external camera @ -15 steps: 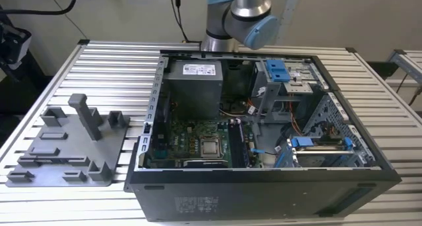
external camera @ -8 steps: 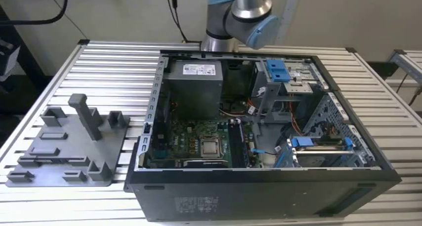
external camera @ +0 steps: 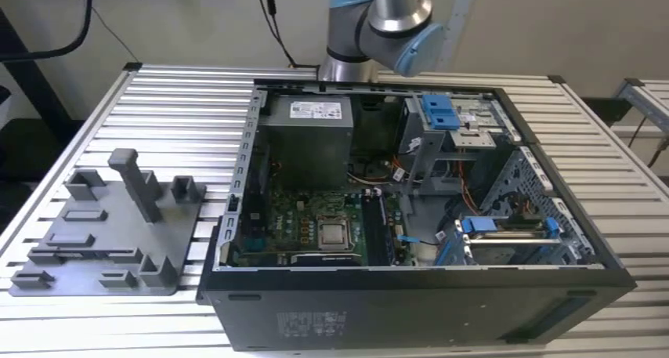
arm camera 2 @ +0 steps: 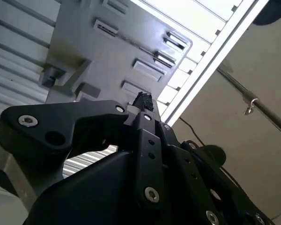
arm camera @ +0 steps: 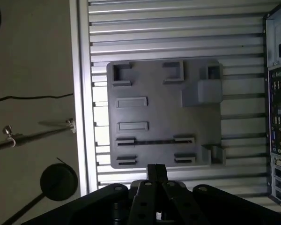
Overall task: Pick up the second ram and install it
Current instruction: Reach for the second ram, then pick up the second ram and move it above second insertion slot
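Closest to the lens in both wrist views, the black end effector (arm camera: 156, 168) hangs above the near edge of a grey fixture plate (arm camera: 164, 112). Its fingers are drawn together into one narrow tip, with nothing visibly gripped between them. Just past that tip, toward the far side of the scene, a thin dark line bridges a pair of slotted holders on the plate. By shape and place it looks to be the second ram (arm camera: 154, 140), standing on edge and not yet lifted, though it is too slim to be sure. Its long axis runs left to right, parallel to the plate's near edge and square across the line from the tip to the plate's upright pegs (arm camera: 214, 71). A second pair of holders (arm camera: 126, 161) lies between the stick and the tip. The plate rests on the slatted aluminium tabletop (arm camera: 178, 33) at the exterior view's left, just beside the open computer case (external camera: 418, 303). Inside the case, the long black memory slots (external camera: 378, 229) run near to far beside the processor socket (external camera: 334, 234). That puts the stick to the left of the slots, with the case wall between them. The robot arm (external camera: 378, 21) rises behind the far side of the case.
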`<action>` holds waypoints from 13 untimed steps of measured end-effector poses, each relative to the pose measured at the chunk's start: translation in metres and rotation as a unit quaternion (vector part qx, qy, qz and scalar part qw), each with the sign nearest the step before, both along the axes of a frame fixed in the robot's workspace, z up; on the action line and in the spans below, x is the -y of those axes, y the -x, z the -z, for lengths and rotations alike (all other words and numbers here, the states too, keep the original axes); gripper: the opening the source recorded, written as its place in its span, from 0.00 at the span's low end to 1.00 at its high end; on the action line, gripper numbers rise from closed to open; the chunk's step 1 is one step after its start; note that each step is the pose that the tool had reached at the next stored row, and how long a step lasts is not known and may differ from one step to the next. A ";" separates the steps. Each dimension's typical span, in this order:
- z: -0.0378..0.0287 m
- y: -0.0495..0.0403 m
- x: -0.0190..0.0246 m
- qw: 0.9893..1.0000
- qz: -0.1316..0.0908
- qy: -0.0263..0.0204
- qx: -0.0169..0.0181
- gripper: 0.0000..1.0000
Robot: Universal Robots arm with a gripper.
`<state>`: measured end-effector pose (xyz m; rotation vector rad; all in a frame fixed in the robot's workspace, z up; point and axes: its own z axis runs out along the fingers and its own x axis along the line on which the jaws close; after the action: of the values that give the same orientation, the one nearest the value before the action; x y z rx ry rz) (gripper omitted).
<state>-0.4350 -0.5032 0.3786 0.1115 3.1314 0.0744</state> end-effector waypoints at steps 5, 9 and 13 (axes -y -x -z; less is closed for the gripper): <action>0.0001 0.0000 0.0009 1.000 0.000 0.000 0.000 0.11; 0.0001 0.0000 0.0013 1.000 0.000 0.000 0.000 0.11; 0.0001 0.0000 0.0013 1.000 0.000 0.000 0.000 0.11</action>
<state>-0.4350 -0.5046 0.3785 0.1114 3.1312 0.0746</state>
